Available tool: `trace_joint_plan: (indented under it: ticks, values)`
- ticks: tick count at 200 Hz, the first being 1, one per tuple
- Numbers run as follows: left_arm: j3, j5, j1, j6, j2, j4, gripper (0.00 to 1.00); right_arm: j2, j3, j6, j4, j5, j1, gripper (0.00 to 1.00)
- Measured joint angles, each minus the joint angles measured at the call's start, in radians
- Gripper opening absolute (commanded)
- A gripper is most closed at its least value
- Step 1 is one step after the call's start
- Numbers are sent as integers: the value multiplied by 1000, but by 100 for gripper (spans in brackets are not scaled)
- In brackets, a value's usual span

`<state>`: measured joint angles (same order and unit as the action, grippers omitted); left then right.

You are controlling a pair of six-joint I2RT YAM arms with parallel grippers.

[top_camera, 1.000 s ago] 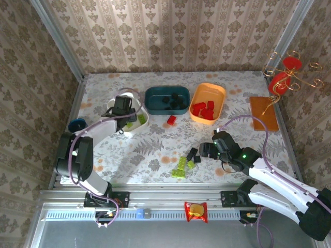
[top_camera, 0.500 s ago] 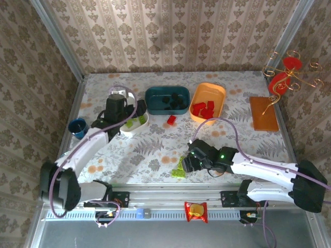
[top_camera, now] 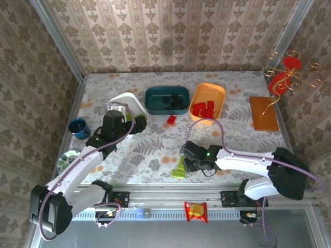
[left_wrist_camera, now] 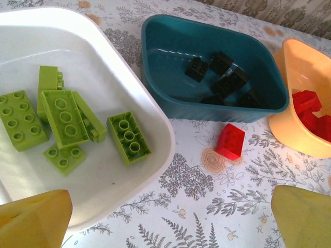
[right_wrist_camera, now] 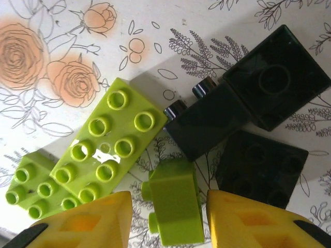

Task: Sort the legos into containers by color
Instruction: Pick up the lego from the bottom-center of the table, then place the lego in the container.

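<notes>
White tray (left_wrist_camera: 158, 116): left half of the left wrist view; several lime green bricks (left_wrist_camera: 129, 138) lie loosely in it, some touching.
Teal tray (left_wrist_camera: 155, 72): just right of the white one, top centre; black bricks (left_wrist_camera: 227, 82) are bunched toward its right end.
Orange tray (left_wrist_camera: 289, 129): at the right edge; red bricks (left_wrist_camera: 310, 106) are inside.
Loose red brick (left_wrist_camera: 230, 140): on the table (left_wrist_camera: 207, 196), just below the gap between the teal and orange trays.
Unsorted pile: in the right wrist view, a long green brick (right_wrist_camera: 106, 147) lies at centre left. Three black bricks (right_wrist_camera: 207, 121) touch one another at upper right.
Left gripper (left_wrist_camera: 165, 227): fingers (left_wrist_camera: 31, 219) are spread wide at the bottom corners with nothing between them, above the white tray's near rim.
Right gripper (right_wrist_camera: 168, 227): fingers (right_wrist_camera: 248, 222) are drawn in on either side of a small green brick (right_wrist_camera: 173, 206) at bottom centre. Thin slits show beside it, so whether they pinch it cannot be told.
</notes>
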<state>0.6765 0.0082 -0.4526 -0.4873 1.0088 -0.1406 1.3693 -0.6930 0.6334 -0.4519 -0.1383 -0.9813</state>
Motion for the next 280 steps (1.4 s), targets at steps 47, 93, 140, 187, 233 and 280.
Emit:
trace_joint_plan:
  ticks: [47, 93, 140, 187, 233, 280]
  values:
    - [-8, 16, -6, -9, -15, -7, 100, 62, -21, -1, 3, -16, -1, 25]
    - [-39, 11, -24, -18, -65, -34, 100, -18, -47, -21, -45, -19, -1, 18]
    - [-101, 11, -23, -45, -113, -30, 100, -85, -273, -103, -74, 17, 41, 18]
    - [-166, -19, -23, -79, -221, -60, 96, 274, -650, -180, 115, 168, 131, 18]
    - [-172, -50, -17, -82, -331, -122, 96, 719, -1062, -186, 180, 316, 173, 19]
    - [-172, -40, -17, -82, -319, -156, 96, 948, -1283, -149, 153, 383, 212, 61]
